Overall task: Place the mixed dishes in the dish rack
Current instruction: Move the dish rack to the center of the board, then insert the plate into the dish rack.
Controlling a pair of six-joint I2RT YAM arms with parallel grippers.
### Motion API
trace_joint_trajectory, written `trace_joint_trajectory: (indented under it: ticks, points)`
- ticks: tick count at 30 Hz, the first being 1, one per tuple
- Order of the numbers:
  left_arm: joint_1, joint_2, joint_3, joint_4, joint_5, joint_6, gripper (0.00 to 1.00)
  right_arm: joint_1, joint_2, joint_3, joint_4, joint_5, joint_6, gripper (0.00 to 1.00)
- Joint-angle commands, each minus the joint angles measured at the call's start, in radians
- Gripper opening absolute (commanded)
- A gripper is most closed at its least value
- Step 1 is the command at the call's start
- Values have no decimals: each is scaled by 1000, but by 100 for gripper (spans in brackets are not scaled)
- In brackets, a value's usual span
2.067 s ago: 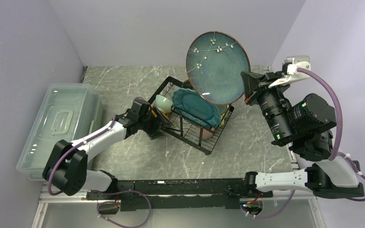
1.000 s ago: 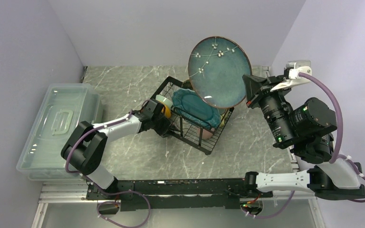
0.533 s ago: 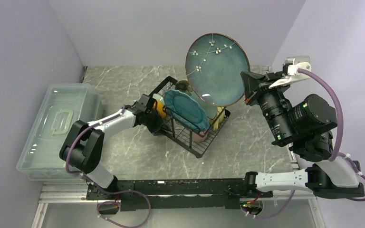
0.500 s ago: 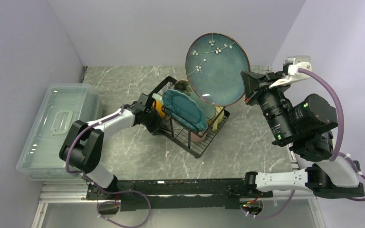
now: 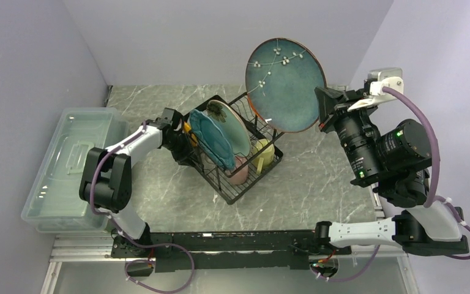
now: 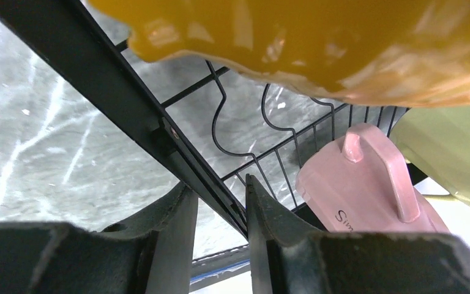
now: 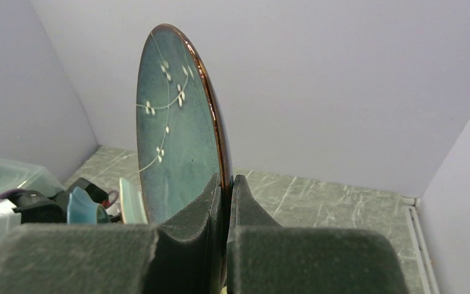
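Right gripper (image 7: pixel 226 180) is clamped on the rim of the big teal plate (image 7: pixel 172 131), so the fingers are pressed together on it. The plate is held upright, sticking straight up past the fingertips. Left gripper (image 6: pixel 217 187) is closed on a black bar of the rack (image 6: pixel 122 86). An orange bowl (image 6: pixel 294 30) is seen just above those fingers, and a pink mug (image 6: pixel 367 184) just beyond them, inside the rack.

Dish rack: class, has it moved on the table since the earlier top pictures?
Yes. The dish rack has swung left, its near corner closer to the clear bin than before.
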Motion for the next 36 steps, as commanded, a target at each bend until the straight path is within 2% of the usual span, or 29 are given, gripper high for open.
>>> trace_joint_trajectory:
  ticks: [1, 5, 10, 14, 17, 20, 25, 36]
  points:
    - [55, 8, 104, -3, 12, 166, 0, 2, 12, 48, 187, -21, -45, 0]
    - [57, 5, 144, -46, 7, 195, 1, 2, 42, 13, 231, -10, -101, 0]
    - [57, -55, 163, -104, -56, 207, 35, -3, 105, -6, 273, -1, -179, 0]
    - [57, -115, 170, -136, -88, 215, 54, -46, 137, -30, 294, -17, -190, 0]
    - [57, -163, 163, -143, -112, 218, 62, -113, 156, -43, 247, -74, -131, 0]
    - [57, -203, 169, -160, -138, 219, 64, -192, 180, -53, 189, -156, -50, 0]
    - [57, -277, 176, -195, -201, 213, 64, -285, 187, -115, 183, -269, 15, 0]
    - [57, -468, 53, -198, -263, 222, 64, -325, 199, -234, 236, -384, 34, 0]
